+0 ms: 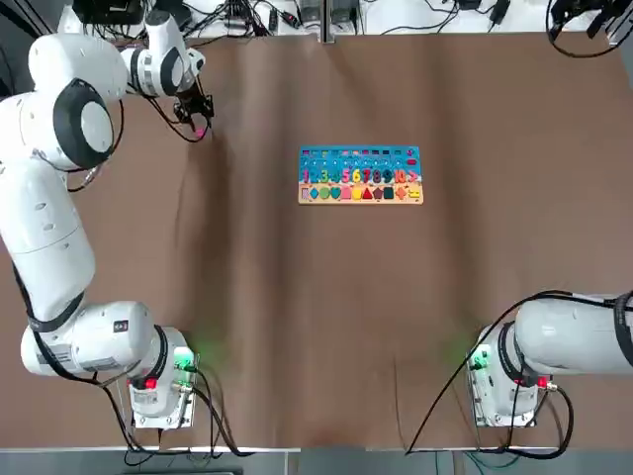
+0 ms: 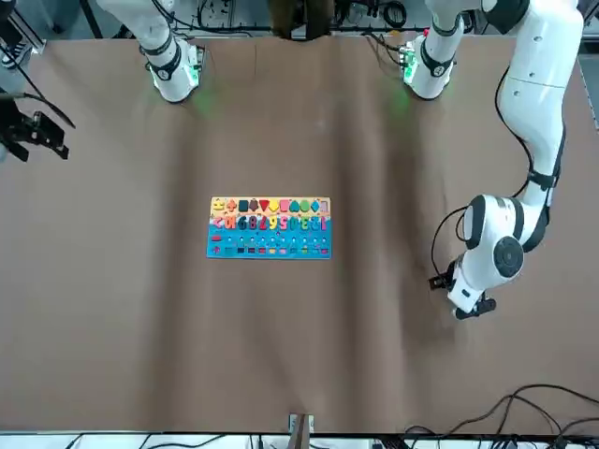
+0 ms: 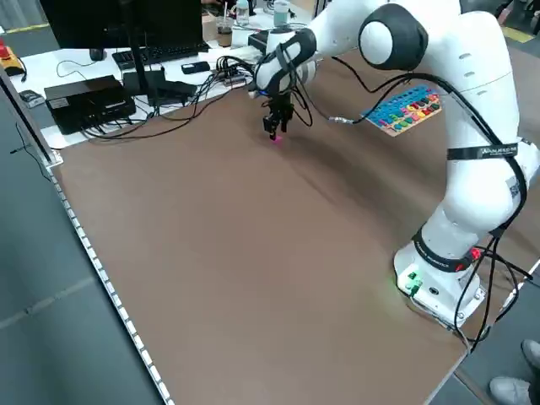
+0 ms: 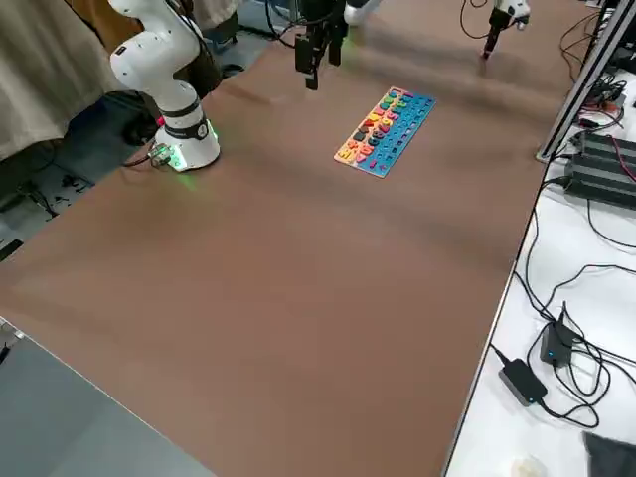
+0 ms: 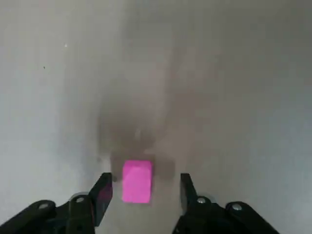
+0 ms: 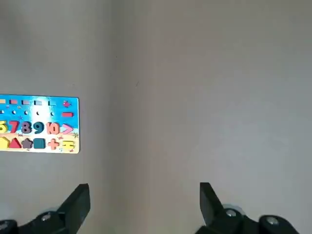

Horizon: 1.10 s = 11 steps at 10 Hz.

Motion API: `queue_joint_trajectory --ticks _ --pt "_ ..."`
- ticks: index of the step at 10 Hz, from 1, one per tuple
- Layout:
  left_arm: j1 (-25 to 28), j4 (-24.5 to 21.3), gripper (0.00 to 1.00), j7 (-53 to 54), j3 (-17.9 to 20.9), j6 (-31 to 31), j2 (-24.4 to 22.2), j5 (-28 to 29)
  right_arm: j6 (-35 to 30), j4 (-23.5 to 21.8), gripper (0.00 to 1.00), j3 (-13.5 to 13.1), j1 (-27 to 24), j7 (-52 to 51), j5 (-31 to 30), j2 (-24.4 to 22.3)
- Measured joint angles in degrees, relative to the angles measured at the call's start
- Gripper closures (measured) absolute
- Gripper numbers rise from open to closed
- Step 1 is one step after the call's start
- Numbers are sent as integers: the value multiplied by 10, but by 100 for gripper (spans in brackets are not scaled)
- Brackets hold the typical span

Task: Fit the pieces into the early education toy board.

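Note:
The early education toy board (image 1: 361, 175) lies flat at the middle back of the brown table, blue on top with coloured numbers and a wooden strip of shapes; the front view also shows the board (image 2: 270, 227). One pink piece (image 5: 136, 181) lies on the table at the far left. My left gripper (image 1: 200, 124) reaches down over it, open, a finger on each side of the piece and a small gap to each. The left side view shows this piece (image 3: 275, 137) just under the fingertips. My right gripper (image 6: 144, 195) hovers open and holds nothing, high at the far right, the board (image 6: 39, 124) off to its side.
Beyond the table's back edge, toward the left, stands a desk with a monitor, black boxes (image 3: 84, 99) and cables. Both arm bases (image 1: 158, 386) sit at the near edge. More cables and a power brick (image 4: 522, 378) lie on the white surface past the back edge, toward the right.

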Motion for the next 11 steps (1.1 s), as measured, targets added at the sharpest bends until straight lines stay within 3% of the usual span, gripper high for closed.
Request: queue_joint_trajectory --ticks 11 --pt "8 -12 42 15 -5 4 -7 0 -4 1 1 2 0 -1 0 13"
